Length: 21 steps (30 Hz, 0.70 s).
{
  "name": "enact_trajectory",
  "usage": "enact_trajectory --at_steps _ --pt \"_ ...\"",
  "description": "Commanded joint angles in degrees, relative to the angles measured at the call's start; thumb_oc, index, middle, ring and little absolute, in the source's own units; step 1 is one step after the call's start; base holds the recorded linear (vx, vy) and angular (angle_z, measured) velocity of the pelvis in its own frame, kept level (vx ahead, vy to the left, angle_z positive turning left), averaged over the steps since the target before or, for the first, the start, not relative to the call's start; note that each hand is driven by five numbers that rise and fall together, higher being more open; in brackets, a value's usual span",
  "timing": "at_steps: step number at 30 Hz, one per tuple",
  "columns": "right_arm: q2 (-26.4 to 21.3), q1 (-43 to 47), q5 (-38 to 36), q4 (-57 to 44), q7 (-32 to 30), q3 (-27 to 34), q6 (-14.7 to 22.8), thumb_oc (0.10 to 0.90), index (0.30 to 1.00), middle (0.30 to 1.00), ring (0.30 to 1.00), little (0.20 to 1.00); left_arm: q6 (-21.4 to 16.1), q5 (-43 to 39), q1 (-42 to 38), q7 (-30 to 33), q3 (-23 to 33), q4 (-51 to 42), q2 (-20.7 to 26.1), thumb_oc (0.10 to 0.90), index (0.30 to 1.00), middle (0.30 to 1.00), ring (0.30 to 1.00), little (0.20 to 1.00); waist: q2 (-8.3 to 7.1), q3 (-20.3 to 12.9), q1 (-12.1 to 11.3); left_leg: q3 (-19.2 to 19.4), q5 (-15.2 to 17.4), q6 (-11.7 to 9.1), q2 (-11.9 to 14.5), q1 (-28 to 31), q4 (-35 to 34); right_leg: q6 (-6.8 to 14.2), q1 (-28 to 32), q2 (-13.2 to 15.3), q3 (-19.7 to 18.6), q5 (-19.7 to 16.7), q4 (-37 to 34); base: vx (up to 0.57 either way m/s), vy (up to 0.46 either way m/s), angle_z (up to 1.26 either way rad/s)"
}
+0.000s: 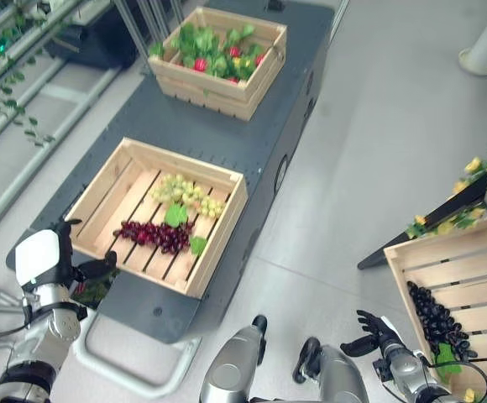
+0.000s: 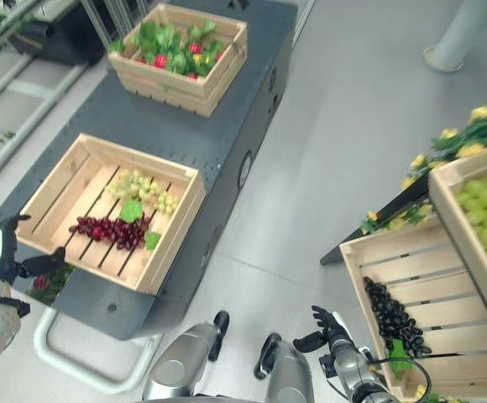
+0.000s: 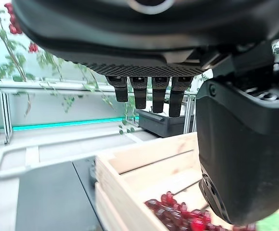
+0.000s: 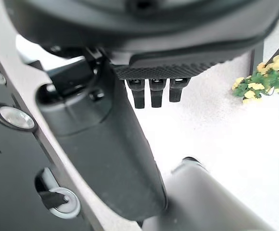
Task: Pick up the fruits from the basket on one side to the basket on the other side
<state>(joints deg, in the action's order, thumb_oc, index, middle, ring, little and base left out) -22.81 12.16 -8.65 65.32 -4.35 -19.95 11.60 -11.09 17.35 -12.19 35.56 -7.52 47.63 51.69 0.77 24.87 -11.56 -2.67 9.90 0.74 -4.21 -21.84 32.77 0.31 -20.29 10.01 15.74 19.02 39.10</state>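
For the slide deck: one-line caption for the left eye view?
Open left hand beside wooden slatted crate holding red grapes and green grapes.

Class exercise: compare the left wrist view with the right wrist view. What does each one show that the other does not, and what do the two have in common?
Left wrist view alone: the left hand open over the corner of a wooden crate, with a bunch of red grapes lying inside it, and a trailing vine against the background behind.

Right wrist view alone: the right hand open above pale floor, beside the dark cart, with yellow flowers in the distance.

Shared: each looks along its own dark hand, whose fingers are relaxed and hold nothing.
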Motion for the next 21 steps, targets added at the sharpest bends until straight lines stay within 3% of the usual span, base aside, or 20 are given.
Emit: enact_trajectory --at_steps 1,11,18,21 --pt "-2.5 -1.1 -1.7 -2.8 0.8 -2.5 3.5 0.8 0.9 0.9 0.9 0.9 0.6 0.5 -4.1 4.9 4.7 -0.7 7.4 0.8 0.9 0.9 0.9 0.9 -0.99 -1.5 0.6 3.1 0.9 3.4 -1.6 -3.7 3.0 -3.7 0.7 -1.7 1.0 -1.8 3.0 -0.07 0.031 0.05" --pt "-5.2 1.6 -1.4 -4.4 1.1 -4.2 4.7 0.8 0.9 0.9 0.9 0.9 1.4 1.8 -15.5 6.9 -1.8 -0.3 15.2 0.8 0.9 0.9 0.9 0.9 -3.49 1.7 1.1 4.3 5.1 4.5 -0.9 -13.1 14.8 -4.4 -8.0 -2.1 0.2 1.5 13.7 -0.01 0.064 0.01" --pt "-5.3 2.7 -1.6 -4.3 1.7 -4.8 5.8 0.8 0.9 0.9 0.9 0.9 3.1 3.6 -24.4 10.3 -7.4 -1.6 18.8 0.8 0.9 0.9 0.9 0.9 -4.56 2.7 1.2 4.0 4.8 4.7 -0.3 -17.0 17.2 -4.7 -11.7 -2.1 0.8 1.0 16.0 -0.01 0.021 0.02" --pt "-5.4 3.2 -1.6 -4.5 2.2 -5.3 6.0 0.8 0.9 0.9 0.9 0.9 3.2 5.0 -27.1 7.9 -9.8 -0.8 19.5 0.8 0.9 0.9 0.9 0.9 -4.83 3.1 1.2 3.9 5.2 4.7 -0.1 -17.5 17.8 -4.5 -12.1 -2.2 0.8 1.0 16.2 0.01 0.01 0.04"
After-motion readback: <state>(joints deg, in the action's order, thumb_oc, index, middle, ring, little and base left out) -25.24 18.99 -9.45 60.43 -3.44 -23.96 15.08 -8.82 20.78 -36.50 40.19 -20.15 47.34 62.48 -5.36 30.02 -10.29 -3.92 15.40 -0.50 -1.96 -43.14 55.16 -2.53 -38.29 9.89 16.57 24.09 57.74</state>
